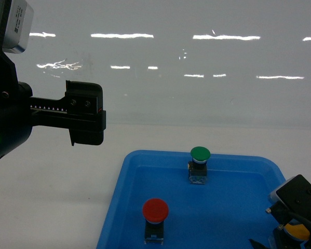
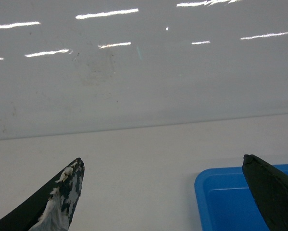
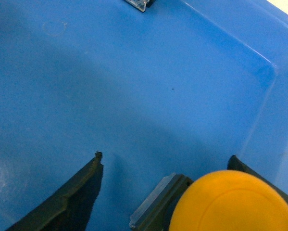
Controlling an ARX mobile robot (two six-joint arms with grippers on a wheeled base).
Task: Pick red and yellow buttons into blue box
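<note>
The left end effector [image 1: 85, 114] is held raised and spread, empty, over the table [image 1: 51, 197]. The red button [image 1: 155, 218] stands in the shallow tray [image 1: 121, 176]. Rightmost, the right end effector [image 3: 165, 175] is spread around the yellow button [image 3: 235, 202]; before closing, it should probably be centred on the base.

The red button [image 1: 155, 219] stands upright on its dark base near the front-left of the shallow blue tray's [image 1: 228, 207] floor. The yellow button [image 3: 232, 202], round cap up, sits at the tray's front-right corner, close to the right wall.
</note>
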